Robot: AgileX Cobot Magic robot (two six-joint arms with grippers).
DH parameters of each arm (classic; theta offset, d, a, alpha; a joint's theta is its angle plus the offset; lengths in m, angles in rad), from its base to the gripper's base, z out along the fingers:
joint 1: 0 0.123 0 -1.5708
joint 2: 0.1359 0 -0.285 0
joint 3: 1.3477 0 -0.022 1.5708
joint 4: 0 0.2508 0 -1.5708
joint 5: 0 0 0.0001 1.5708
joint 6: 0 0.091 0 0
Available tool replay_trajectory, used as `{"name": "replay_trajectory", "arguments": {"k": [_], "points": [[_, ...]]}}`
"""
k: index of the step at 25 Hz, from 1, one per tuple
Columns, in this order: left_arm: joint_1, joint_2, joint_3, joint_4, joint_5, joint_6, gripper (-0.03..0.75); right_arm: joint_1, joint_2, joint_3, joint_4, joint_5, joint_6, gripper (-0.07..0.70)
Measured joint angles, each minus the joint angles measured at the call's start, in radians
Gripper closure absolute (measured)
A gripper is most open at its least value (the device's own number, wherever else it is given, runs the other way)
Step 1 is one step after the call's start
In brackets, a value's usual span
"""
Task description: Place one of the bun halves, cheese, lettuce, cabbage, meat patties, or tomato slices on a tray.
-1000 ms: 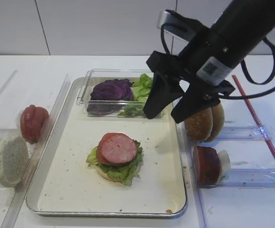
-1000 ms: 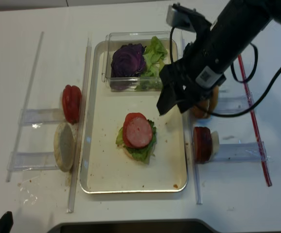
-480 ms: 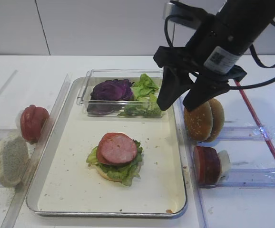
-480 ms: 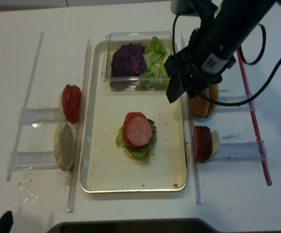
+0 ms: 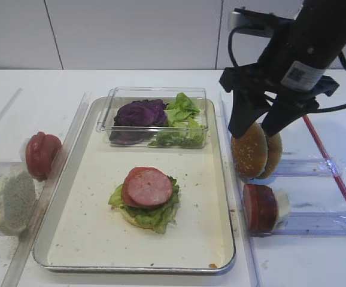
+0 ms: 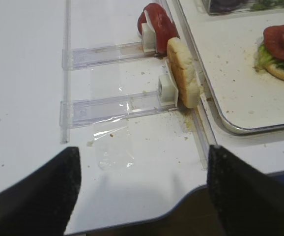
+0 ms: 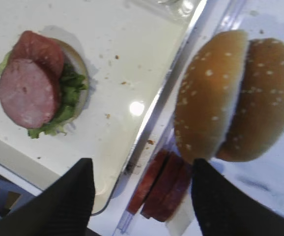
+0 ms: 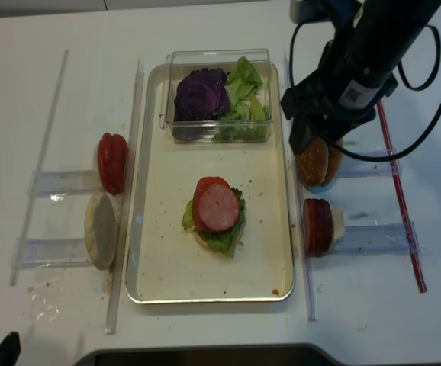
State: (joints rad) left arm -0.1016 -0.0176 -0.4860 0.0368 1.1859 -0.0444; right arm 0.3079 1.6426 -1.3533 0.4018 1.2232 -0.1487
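Right gripper spread wide, empty, over the speckled bun halves mid-right of frame. It should straddle the nearest half only, then squeeze gently.

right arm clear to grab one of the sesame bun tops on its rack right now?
Probably yes. The right hand hangs open directly above the golden bun halves, which stand on edge in the clear rack right of the tray. Nothing sits between the fingers and the buns; the meat patties sit nearer the camera, out of the way.
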Motion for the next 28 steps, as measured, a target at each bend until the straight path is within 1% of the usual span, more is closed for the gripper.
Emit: {"name": "replay_trajectory", "arguments": {"k": [5,7,9,12,16,21,28], "points": [[0.000,0.000,0.000,0.000,0.000,0.000,0.223,-0.073,0.000,0.000,-0.055,0.000,0.000,0.161],[0.000,0.000,0.000,0.000,0.000,0.000,0.223,-0.091,-0.007,0.000,-0.097,0.000,0.000,0.160],[0.000,0.000,0.000,0.000,0.000,0.000,0.223,-0.102,-0.023,0.000,-0.164,0.001,0.018,0.160],[0.000,0.000,0.000,0.000,0.000,0.000,0.223,-0.125,-0.069,0.011,-0.224,0.001,0.039,0.159],[0.000,0.000,0.000,0.000,0.000,0.000,0.223,-0.163,-0.143,0.068,-0.243,0.003,0.041,0.159],[0.000,0.000,0.000,0.000,0.000,0.000,0.223,-0.205,-0.236,0.176,-0.255,0.007,0.034,0.159],[0.000,0.000,0.000,0.000,0.000,0.000,0.223,-0.213,-0.397,0.296,-0.258,0.011,0.023,0.159]]}}
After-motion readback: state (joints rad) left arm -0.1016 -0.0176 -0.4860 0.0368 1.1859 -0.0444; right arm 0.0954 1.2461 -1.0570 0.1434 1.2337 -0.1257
